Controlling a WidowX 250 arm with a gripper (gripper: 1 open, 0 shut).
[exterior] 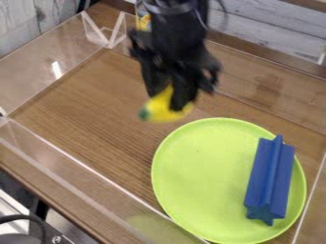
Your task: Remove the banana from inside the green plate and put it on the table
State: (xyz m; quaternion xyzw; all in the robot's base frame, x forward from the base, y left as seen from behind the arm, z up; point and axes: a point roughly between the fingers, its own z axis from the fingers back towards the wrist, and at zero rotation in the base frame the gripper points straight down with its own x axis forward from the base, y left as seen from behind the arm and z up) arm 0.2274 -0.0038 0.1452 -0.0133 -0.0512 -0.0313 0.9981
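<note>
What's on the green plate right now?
Only the blue ridged block lies on the green plate. The banana is off it, held up in the gripper over the table. Whatever lies beneath the block is hidden.
</note>
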